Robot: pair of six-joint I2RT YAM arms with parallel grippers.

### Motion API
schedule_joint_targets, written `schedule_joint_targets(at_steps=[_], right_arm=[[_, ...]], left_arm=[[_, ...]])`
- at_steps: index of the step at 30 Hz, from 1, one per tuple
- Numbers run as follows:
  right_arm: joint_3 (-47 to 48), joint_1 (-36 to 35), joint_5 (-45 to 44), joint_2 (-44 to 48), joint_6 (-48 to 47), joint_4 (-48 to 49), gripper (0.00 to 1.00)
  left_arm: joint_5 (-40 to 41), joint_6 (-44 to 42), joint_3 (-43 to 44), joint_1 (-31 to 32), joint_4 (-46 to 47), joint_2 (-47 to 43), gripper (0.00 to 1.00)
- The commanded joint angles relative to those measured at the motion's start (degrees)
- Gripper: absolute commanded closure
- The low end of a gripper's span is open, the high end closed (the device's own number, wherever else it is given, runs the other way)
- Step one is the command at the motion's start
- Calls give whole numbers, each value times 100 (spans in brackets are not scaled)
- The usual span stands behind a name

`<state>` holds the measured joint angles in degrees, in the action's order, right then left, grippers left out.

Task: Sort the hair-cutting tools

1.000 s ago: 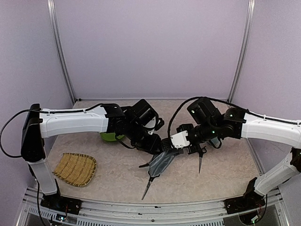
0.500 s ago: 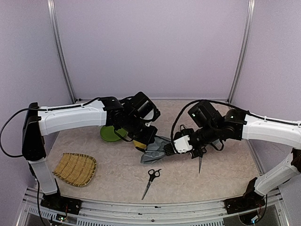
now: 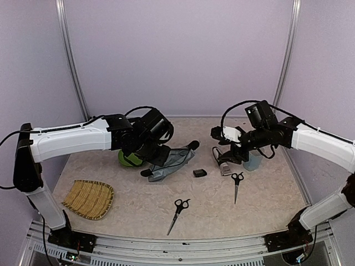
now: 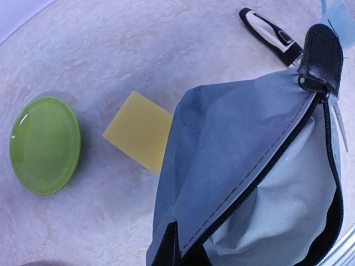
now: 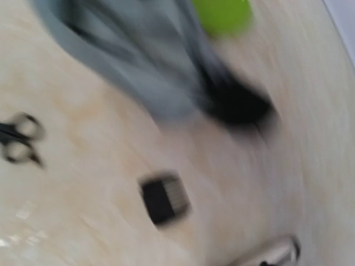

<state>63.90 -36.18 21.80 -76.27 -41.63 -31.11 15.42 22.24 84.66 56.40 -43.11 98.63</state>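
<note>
L hand (image 3: 157, 157) is grasping the grey pouch (image 3: 175, 163), zip gaping open. R hand (image 3: 217, 134) is hovering above the clipper (image 3: 223, 166), which is lying on the worktop (image 3: 138, 221). That hand's released, though its wrist view is blurred. Guard (image 3: 199, 173) is lying btwn pouch & clipper. Scissors (image 3: 237, 185) are lying just in front of the clipper, and the other scissors (image 3: 178, 213) nearer the front edge. Sponge (image 4: 138, 130) is sitting beside the green plate (image 4: 44, 144).

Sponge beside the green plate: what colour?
Pale yellow; the sponge shows best in the left wrist view.
</note>
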Motion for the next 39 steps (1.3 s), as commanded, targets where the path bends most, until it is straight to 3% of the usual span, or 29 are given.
schedule_joint_targets(at_steps=[1,7,10,15,21,32,39], right_arm=[[-268,326,-801,-773,1014,330,37],[176,408,-1505,-1776,1789,109,31],[235,446,-1914,-1964,2222,295,19],[404,491,-2296,-2244,2591,396,18],[764,718,-1923,-2856,2774,114,27],[905,819,-1713,-3359,2849,-376,35],[853,823,-1629,-3293,2770,-453,61]], left_arm=[[661,55,-283,-97,-64,-313,100],[694,130,-484,-99,-20,-358,100],[647,151,-533,-86,42,-393,100],[684,204,-604,-30,113,-481,100],[764,212,-753,1,220,-591,100],[781,203,-883,11,351,-679,100],[753,174,-931,18,392,-622,100]])
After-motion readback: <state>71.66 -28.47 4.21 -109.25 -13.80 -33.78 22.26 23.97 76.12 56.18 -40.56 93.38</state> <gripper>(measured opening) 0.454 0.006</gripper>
